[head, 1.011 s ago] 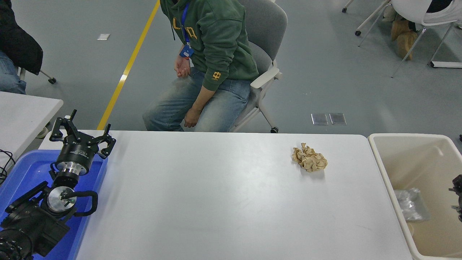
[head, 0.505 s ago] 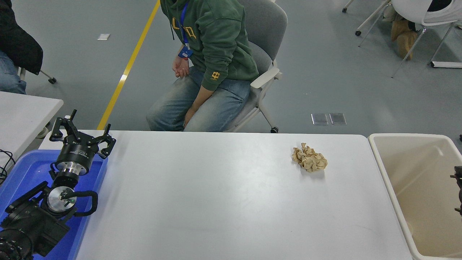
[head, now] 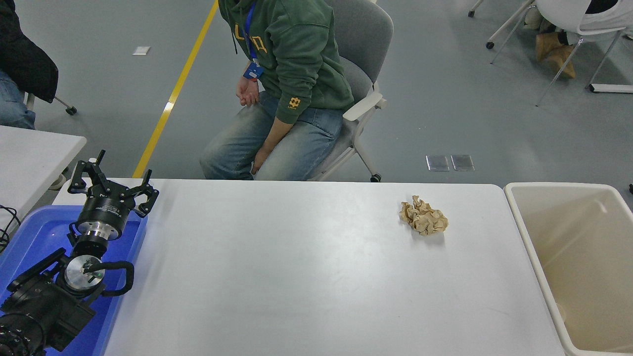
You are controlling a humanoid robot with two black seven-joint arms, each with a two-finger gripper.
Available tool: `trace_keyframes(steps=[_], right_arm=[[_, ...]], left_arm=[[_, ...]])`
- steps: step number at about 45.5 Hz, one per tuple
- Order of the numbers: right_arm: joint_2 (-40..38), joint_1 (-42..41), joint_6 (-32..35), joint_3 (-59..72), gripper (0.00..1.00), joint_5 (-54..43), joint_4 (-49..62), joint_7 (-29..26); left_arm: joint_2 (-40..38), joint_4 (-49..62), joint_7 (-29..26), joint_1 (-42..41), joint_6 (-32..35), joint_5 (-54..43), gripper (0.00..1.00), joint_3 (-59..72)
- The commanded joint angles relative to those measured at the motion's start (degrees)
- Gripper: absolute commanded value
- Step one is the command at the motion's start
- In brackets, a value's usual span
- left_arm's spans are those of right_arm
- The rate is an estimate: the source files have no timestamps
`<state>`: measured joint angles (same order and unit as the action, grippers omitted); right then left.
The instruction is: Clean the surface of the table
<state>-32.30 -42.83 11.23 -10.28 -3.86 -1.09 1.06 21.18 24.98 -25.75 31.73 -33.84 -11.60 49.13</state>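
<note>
At the far left, a blue tray [head: 29,237] is seen at the table's near-left corner, and above it the left arm is parked. The left gripper [head: 113,184] is held over the tray's far edge, its fingers [head: 146,193] spread wide apart, nothing caught between them. Just beyond, a smaller grey-white table [head: 34,158] is glimpsed at the left edge.

Across the middle, the table surface [head: 296,277] is stretched out, white and matte, filling the width between tray and bin. Behind its far edge, a person in a green hoodie [head: 292,54] is seated on a grey chair [head: 363,44], hands lowered toward the knees.

Further right, a crumpled ball of brown paper [head: 424,216] is found lying on the table surface, near the far edge and well apart from the left gripper. At the right end, a beige plastic bin [head: 524,232] is set just beside the table's edge. The right gripper is not seen anywhere.
</note>
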Motion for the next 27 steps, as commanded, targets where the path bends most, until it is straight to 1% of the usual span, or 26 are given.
trace_keyframes(steps=[1, 8, 14, 20, 23, 27], right_arm=[[-5.58, -0.32, 0.72, -2.46, 1.0, -0.36, -11.2, 9.56], [-8.22, -0.5, 0.81, -6.77, 1.0, -1.67, -18.85, 15.45], [-9.01, -1.2, 0.46, -8.08, 1.0, -6.85, -23.86, 15.81], [-8.57, -1.29, 0.28, -13.43, 1.0, -13.18, -27.55, 15.9], [-8.4, -1.11, 0.11, -16.17, 1.0, -14.07, -29.66, 16.51], [-7.17, -0.41, -0.85, -18.81, 1.0, -14.16, -32.92, 18.79]], left_arm=[[0.0, -0.02, 0.0, 0.0, 0.0, 0.0, 1.0, 0.0], [0.0, -0.02, 0.0, 0.0, 0.0, 0.0, 1.0, 0.0], [0.0, -0.02, 0.0, 0.0, 0.0, 0.0, 1.0, 0.0], [0.0, -0.02, 0.0, 0.0, 0.0, 0.0, 1.0, 0.0], [0.0, -0.02, 0.0, 0.0, 0.0, 0.0, 1.0, 0.0], [0.0, -0.02, 0.0, 0.0, 0.0, 0.0, 1.0, 0.0]])
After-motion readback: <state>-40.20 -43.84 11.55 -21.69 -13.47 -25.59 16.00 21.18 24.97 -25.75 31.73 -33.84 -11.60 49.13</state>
